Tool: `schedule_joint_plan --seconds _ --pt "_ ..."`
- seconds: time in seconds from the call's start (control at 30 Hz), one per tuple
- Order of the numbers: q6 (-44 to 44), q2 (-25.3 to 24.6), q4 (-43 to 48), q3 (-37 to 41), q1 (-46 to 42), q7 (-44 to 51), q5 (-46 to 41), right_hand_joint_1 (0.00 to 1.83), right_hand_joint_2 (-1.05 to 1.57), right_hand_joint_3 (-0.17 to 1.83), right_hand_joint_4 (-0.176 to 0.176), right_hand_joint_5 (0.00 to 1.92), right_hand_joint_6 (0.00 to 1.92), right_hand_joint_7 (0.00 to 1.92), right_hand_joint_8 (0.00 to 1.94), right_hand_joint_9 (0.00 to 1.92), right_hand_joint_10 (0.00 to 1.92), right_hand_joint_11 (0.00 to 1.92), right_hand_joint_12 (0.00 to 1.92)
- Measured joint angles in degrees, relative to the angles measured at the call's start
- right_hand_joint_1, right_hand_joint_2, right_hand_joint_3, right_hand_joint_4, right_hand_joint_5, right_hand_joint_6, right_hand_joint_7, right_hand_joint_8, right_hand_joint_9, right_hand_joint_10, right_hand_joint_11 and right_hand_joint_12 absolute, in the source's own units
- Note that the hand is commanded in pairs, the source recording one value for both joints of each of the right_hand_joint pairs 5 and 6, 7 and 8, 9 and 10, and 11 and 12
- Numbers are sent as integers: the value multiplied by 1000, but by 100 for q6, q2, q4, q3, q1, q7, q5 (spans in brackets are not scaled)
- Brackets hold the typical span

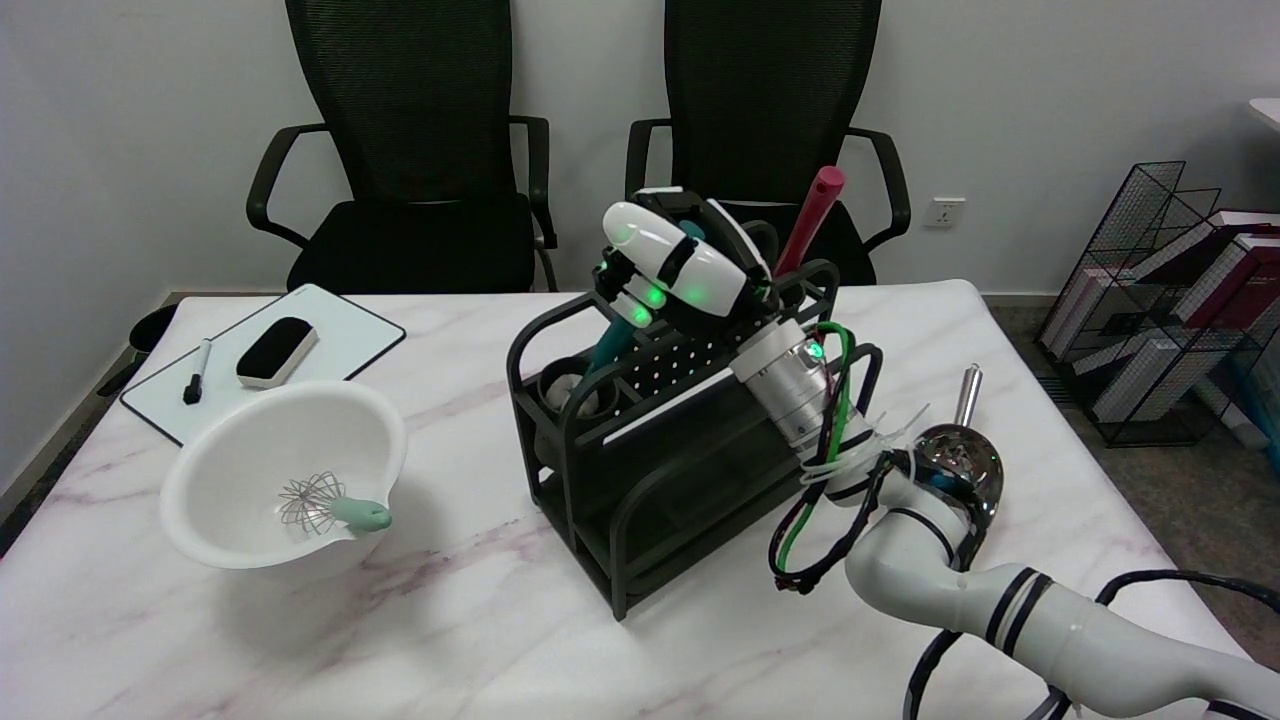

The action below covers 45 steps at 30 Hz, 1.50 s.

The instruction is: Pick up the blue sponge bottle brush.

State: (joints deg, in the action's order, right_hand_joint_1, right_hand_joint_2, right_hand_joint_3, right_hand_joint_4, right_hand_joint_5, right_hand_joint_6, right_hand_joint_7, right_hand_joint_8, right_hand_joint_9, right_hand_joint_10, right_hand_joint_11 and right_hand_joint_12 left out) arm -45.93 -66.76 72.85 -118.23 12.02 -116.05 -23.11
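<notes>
Far to the hand's left, near the table's [480, 640] corner: a small whiteboard [340, 340], with a black marker [196, 372] and a black eraser [276, 351] lying on it. Nearer than that, still well left of the hand and lower in the view: a white mixing bowl [240, 440], tilted, holding a small wire whisk [312, 500] whose pale green handle rests over the rim.

Directly beneath the hand: a black metal utensil rack [600, 480] with round cups along its left end and a perforated back panel. Rising from one left cup, up into the fingers: the teal-blue handle of the blue sponge bottle brush [608, 348], leaning slightly, its lower end down in the cup, the sponge head not clearly seen.

Above the rack's top rail: the right hand [668, 262], back turned to the camera, fingers [632, 296] curled down around the brush handle's upper part, gripping it. Green lights glowing on the fingers and palm shell.

Just right of the hand, behind it: a dark red utensil handle [812, 220] sticking up at a slant from the rack's far right end. Further right, past the wrist: a shiny metal ladle [960, 460] lying on the table, partly covered by the arm.
</notes>
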Motion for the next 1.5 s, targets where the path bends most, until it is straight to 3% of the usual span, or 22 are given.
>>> schedule_joint_plan --seconds 0.63,1.5 --pt "1294 91 497 -27 370 -117 591 1107 1571 328 0 1920 1920 1920 1920 1920 1920 1920 1920" --pt "2379 790 1647 330 417 -237 1108 1097 1571 315 0 1920 1920 1920 1920 1920 1920 1920 1920"
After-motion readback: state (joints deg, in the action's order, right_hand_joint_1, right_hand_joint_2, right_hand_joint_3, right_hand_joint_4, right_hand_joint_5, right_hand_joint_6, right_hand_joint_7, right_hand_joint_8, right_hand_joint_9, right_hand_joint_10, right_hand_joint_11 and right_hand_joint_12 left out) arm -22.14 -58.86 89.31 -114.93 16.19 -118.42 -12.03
